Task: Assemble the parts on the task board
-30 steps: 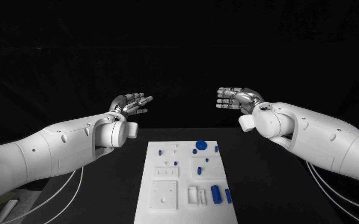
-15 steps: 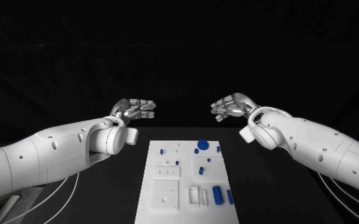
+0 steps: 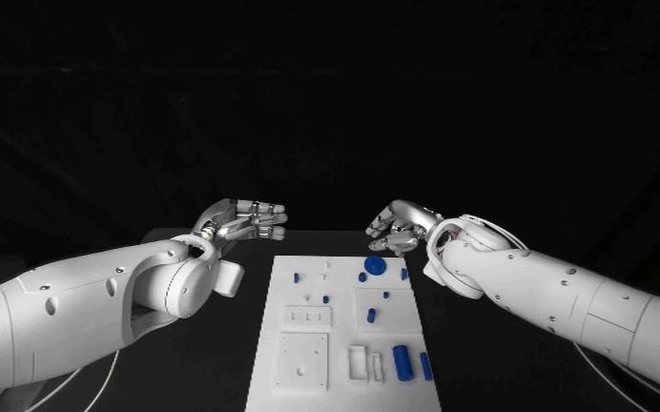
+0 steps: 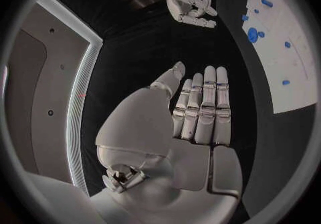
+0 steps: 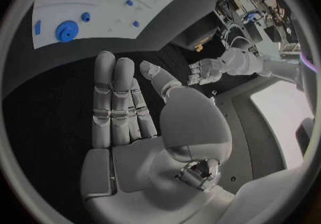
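The white task board (image 3: 344, 286) lies lengthwise in the middle of the black table. A round blue disc (image 3: 373, 265) sits near its far right corner, a blue cylinder (image 3: 402, 361) stands near the front right, and several small blue parts are scattered between them. My left hand (image 3: 245, 218) hovers off the board's far left corner, holding nothing. My right hand (image 3: 399, 228) hangs just beyond the disc, above the far edge, also holding nothing. In the wrist views the left hand (image 4: 200, 109) and right hand (image 5: 127, 101) have straight fingers with the thumb apart, and the disc (image 5: 66, 30) lies ahead of the right fingertips.
White blocks with recesses (image 3: 304, 358) stand on the board's near half. Black table surface (image 3: 495, 336) runs along both long sides of the board. The left wrist view shows the board (image 4: 297, 63) and my right hand (image 4: 190, 7) beyond the fingertips.
The right hand has come down and both hands have moved inward toward the board's far end. The right hand has moved furthest, now close above the blue disc. The parts have not moved.
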`<state>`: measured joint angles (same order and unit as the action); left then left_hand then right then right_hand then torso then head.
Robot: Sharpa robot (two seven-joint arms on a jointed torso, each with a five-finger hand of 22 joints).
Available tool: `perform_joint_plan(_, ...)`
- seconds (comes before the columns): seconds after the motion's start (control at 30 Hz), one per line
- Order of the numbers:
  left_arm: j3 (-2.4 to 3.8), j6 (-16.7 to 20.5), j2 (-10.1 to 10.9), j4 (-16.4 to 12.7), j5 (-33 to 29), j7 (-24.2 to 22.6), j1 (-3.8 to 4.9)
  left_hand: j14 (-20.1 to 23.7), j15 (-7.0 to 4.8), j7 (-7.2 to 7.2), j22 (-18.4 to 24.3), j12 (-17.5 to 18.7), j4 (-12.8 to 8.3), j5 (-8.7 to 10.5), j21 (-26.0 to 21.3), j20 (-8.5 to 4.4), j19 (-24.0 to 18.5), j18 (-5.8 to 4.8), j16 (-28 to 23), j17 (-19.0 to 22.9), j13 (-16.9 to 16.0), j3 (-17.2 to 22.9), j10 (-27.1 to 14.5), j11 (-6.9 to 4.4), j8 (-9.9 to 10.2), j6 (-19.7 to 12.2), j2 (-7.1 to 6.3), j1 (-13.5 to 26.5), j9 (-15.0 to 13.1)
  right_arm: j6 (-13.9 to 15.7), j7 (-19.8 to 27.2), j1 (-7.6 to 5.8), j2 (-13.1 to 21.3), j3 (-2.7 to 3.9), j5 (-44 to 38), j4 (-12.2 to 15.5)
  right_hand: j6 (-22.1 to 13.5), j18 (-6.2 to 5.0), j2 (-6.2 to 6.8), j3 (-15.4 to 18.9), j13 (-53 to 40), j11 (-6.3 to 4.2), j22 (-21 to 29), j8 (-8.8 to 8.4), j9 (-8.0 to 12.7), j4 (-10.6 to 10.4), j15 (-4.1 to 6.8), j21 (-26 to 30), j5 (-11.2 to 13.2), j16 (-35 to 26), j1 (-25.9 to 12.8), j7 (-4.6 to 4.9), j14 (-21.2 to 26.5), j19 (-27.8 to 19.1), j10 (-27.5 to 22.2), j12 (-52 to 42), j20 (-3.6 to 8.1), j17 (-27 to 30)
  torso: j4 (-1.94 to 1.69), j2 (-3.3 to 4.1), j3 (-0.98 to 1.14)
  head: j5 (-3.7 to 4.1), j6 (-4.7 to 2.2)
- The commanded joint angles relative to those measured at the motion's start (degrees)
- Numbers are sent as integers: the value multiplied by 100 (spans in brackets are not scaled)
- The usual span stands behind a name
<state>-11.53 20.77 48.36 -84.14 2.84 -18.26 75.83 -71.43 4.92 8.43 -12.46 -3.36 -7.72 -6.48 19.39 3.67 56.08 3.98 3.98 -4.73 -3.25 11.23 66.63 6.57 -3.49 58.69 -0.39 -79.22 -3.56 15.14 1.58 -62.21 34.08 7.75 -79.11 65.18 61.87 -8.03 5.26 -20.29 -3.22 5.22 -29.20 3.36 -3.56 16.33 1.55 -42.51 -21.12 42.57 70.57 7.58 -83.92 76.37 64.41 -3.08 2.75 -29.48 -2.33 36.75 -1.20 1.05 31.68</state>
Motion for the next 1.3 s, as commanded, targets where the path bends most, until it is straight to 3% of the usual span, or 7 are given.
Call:
perform_joint_plan(0.03,6,-364,57,-134,238,0,21,-44,-16,-9,-18,0,-46,6,39,2,-22,-8,-22,8,-6,6,7,-13,-15,-29,6,79,0,301,-374,67,-71,3,-1276,-37,33,-42,61,-18,-10,1,-89,19,-5,-5,10,-29,25,83,13,-14,22,25,11,-22,17,-5,-85,160,-41,41,-17)
perform_joint_plan(0.53,10,-401,177,-562,218,-17,136,12,10,-9,37,2,-72,-2,-10,37,-41,-5,-23,20,-5,-9,-52,8,-16,-41,-8,190,-1,554,-783,240,-340,3,-2521,-296,-7,-92,167,132,-10,21,-734,17,-2,-9,-66,244,319,493,188,-17,91,169,-105,-20,-61,240,-260,488,-172,199,-11)
perform_joint_plan(0.8,10,-411,189,-628,221,-11,146,22,15,-8,62,1,-71,-5,-32,42,-34,-8,-25,20,-6,-20,-72,14,-16,-41,-6,212,-1,617,-931,278,-413,3,-2793,-425,9,-95,256,-98,-10,19,-978,17,-2,-18,-74,365,489,562,204,-21,102,207,-92,-20,-70,282,-307,602,-198,250,-10)
perform_joint_plan(1.1,12,-428,207,-669,236,-1,181,29,18,-9,79,1,-76,-6,-48,46,-29,-9,-25,20,-5,-27,-81,16,-15,-43,-11,216,0,611,-981,293,-455,3,-2894,-538,18,-96,272,-147,-10,19,-1219,16,-2,-23,-77,529,523,593,201,-27,109,249,-96,-21,-73,316,-321,692,-215,299,-6)
perform_joint_plan(1.13,13,-430,205,-672,237,0,183,29,18,-9,79,1,-76,-6,-48,46,-29,-9,-25,20,-5,-27,-81,16,-15,-43,-11,216,0,608,-980,297,-467,3,-2898,-559,19,-96,273,-151,-10,19,-1299,17,-2,-23,-77,592,524,596,201,-27,109,269,-95,-21,-73,319,-322,703,-216,299,-7)
perform_joint_plan(1.17,13,-432,203,-674,238,0,184,29,18,-9,79,1,-76,-6,-48,46,-29,-9,-25,20,-5,-27,-81,16,-15,-43,-11,216,0,607,-980,303,-479,2,-2901,-582,26,-94,281,-181,-10,20,-1868,19,-3,-20,-77,1040,526,621,197,-29,113,411,-86,-21,-74,335,-323,713,-218,297,-12)
perform_joint_plan(1.3,14,-441,198,-683,240,4,190,35,21,-8,106,0,-73,-7,-72,50,-17,-8,-24,19,-6,-36,-88,19,-15,-45,-4,227,0,607,-981,331,-514,2,-2907,-639,33,-97,282,-222,-10,17,-1997,17,-2,-22,-75,1136,544,629,195,-30,113,438,-85,-20,-71,332,-346,749,-222,306,-18)
